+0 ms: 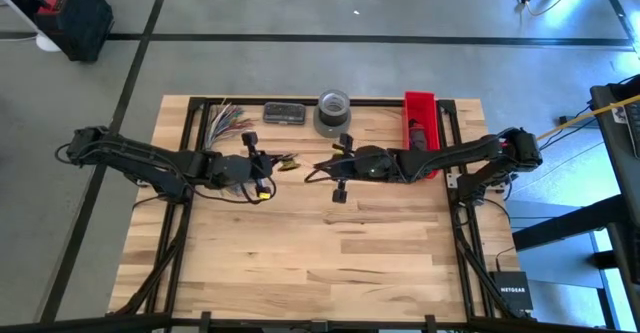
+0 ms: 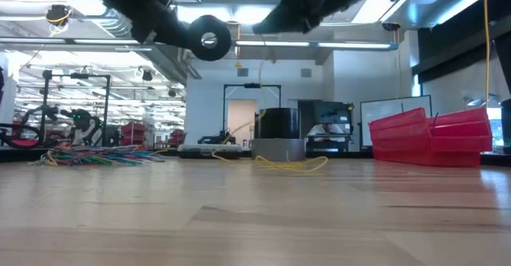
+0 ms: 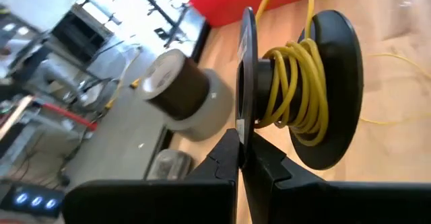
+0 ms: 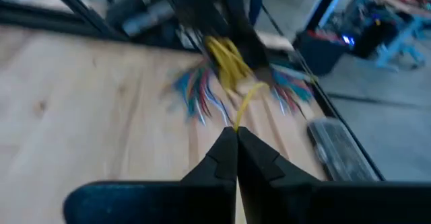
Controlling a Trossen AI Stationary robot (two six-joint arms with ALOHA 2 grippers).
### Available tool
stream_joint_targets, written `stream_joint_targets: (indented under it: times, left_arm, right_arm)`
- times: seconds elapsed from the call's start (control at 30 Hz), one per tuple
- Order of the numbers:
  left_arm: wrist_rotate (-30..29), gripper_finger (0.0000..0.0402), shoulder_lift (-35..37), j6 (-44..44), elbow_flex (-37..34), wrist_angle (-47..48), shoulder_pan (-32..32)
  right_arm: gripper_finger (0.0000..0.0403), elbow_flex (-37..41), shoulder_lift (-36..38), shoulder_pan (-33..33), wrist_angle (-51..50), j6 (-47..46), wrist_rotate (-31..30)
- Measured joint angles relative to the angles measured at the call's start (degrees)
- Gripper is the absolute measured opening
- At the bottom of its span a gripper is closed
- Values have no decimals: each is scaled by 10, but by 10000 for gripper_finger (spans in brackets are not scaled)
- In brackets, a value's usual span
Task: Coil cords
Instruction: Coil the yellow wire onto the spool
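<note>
Wooden table point(image 1: 330, 248) on grey concrete floor point(image 1: 300, 3); workshop room behind.

Our view level across the wooden table point(image 2: 255, 218).

We see multicoloured cords point(image 2: 100, 156) lying far left, a loose yellow cord point(image 2: 291, 164) before a grey tape roll point(image 2: 279, 148), a red bin point(image 2: 431, 138) right, and a black spool point(image 2: 209, 37) held high overhead.
</note>
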State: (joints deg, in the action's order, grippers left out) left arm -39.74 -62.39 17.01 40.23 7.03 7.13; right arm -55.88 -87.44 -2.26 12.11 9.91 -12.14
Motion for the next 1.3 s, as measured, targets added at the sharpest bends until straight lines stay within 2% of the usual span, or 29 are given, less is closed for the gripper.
stream_joint_targets:
  times: [0.23,0.53,0.7,1.07,1.3]
  left_arm:
    - [-5,0,-29,-18,0,-18,-18]
    - [-15,0,-98,-19,1,-149,-39]
    - [26,0,-125,-20,0,-184,-39]
    - [69,0,-97,-80,0,-243,-31]
    - [74,0,-60,-71,0,-230,-14]
  right_arm:
    - [3,0,-22,-13,102,-9,43]
    - [2,1,-83,-11,219,-11,52]
    - [3,0,-113,-11,281,-11,37]
    - [5,-9,-133,-11,269,-3,34]
    - [5,-10,-133,-11,235,49,-15]
